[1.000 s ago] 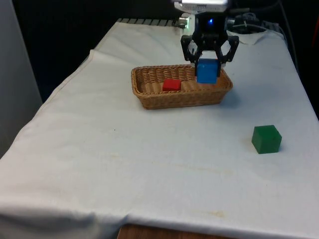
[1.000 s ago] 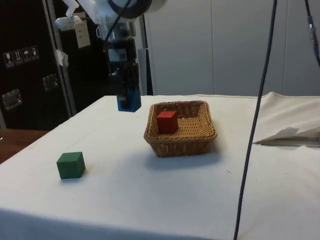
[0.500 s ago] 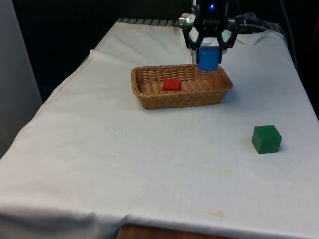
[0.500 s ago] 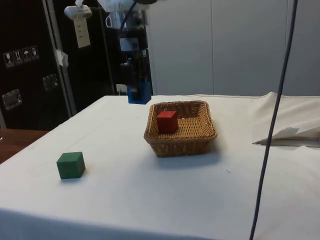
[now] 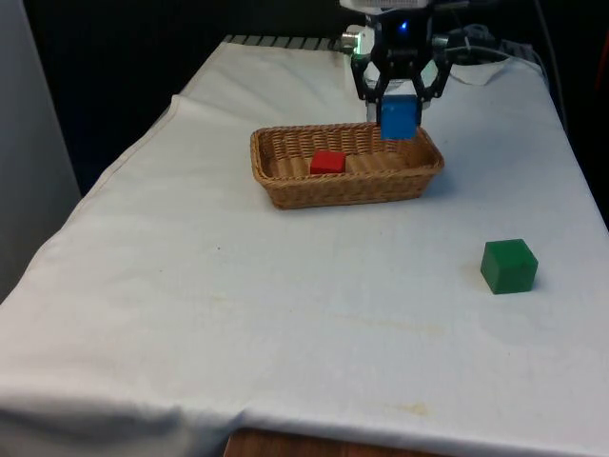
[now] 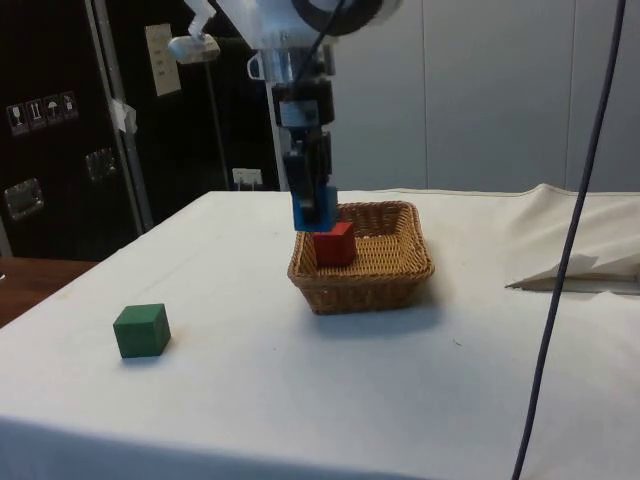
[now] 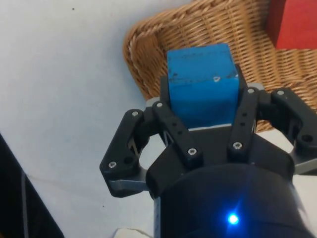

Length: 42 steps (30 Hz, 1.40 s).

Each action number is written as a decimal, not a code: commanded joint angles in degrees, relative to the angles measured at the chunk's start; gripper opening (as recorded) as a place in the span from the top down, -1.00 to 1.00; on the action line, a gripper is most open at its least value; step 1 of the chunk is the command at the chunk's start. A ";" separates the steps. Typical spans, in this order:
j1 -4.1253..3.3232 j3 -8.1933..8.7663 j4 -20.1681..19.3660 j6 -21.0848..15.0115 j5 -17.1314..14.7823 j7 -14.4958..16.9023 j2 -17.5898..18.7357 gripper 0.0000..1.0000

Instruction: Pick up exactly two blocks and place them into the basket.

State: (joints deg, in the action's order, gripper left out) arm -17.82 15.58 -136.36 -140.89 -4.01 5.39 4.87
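I see the black two-finger gripper [image 5: 399, 96] clamping the blue cube block [image 5: 399, 116], which hides the woven wicker basket's [image 5: 285, 181] rim at 2 o'clock from the red block [image 5: 327, 162]

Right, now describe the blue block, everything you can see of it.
The blue block is a solid-looking cube with matte faces and a few small scuffs, no markings otherwise. It sits upright in the gripper, whose jaws press on two opposite sides. It hangs in the air above the wicker basket, near the corner away from the red block, touching neither. Only the jaws touch it.
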 commanded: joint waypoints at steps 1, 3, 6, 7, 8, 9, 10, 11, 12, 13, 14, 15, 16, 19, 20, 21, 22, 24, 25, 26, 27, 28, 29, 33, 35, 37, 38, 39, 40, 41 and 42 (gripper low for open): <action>-0.11 -0.06 -1.38 -1.78 0.34 -0.06 -0.11 0.92; -0.06 -0.11 -2.52 -2.92 0.29 0.17 -0.06 0.92; -0.11 -0.23 -4.41 -4.87 0.11 0.63 0.06 0.92; -0.06 -0.23 -4.93 -5.44 0.06 0.74 0.11 0.92; -0.06 -0.29 -5.56 -6.13 0.00 0.86 0.17 0.92; -0.06 -0.34 -6.25 -6.88 -0.11 1.03 0.29 0.92; 0.00 -0.23 -5.67 -5.67 0.00 0.92 0.17 0.92; -0.06 -0.40 -6.82 -7.56 -0.17 1.15 0.34 0.92; -0.06 -0.40 -7.33 -8.25 -0.23 1.32 0.46 0.92; -0.06 -0.52 -8.54 -9.74 -0.34 1.60 0.74 0.92; -0.06 -0.57 -9.11 -10.43 -0.40 1.72 0.86 0.92; -0.06 -0.63 -9.57 -11.12 -0.46 1.89 1.03 0.92; -0.06 -0.69 -10.08 -11.86 -0.52 2.01 1.20 0.92; 0.00 -0.92 -11.40 -13.92 -0.63 2.41 1.83 0.92; 0.00 -0.97 -11.80 -14.73 -0.69 2.52 2.12 0.92; 0.00 -1.03 -12.20 -15.47 -0.74 2.69 2.41 0.92; 0.00 -1.15 -12.55 -16.10 -0.80 2.81 2.69 0.92; 0.06 -1.32 -13.06 -17.42 -0.92 3.09 3.38 0.92; 0.06 -1.38 -13.29 -18.11 -0.92 3.21 3.78 0.92; 0.11 -1.49 -13.41 -18.74 -0.97 3.38 4.24 0.92; 0.11 -1.55 -13.58 -19.25 -0.92 3.38 4.53 0.92; 0.00 -1.03 -13.24 -18.11 -0.06 2.69 4.35 0.92; 0.06 -1.55 -13.98 -20.11 -0.63 3.38 4.87 0.92; 0.06 -1.49 -14.27 -20.68 -0.23 3.44 4.98 0.92; 0.06 -1.38 -14.27 -20.63 -0.11 3.50 4.93 0.89; 0.06 -1.32 -14.27 -20.57 -0.06 3.50 4.93 0.62; 0.00 -1.32 -13.98 -20.34 -0.06 3.38 5.21 0.44; 0.00 -1.32 -14.27 -20.57 0.00 3.55 4.93 0.44; 0.00 -1.26 -14.27 -20.57 0.00 3.55 4.93 0.24; 0.00 -1.26 -14.27 -20.57 0.00 3.55 4.93 0.05; 0.00 -1.26 -14.27 -20.57 0.06 3.55 4.93 -0.25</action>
State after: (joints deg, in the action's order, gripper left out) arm -17.82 14.32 -150.34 -161.23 -4.07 8.88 10.08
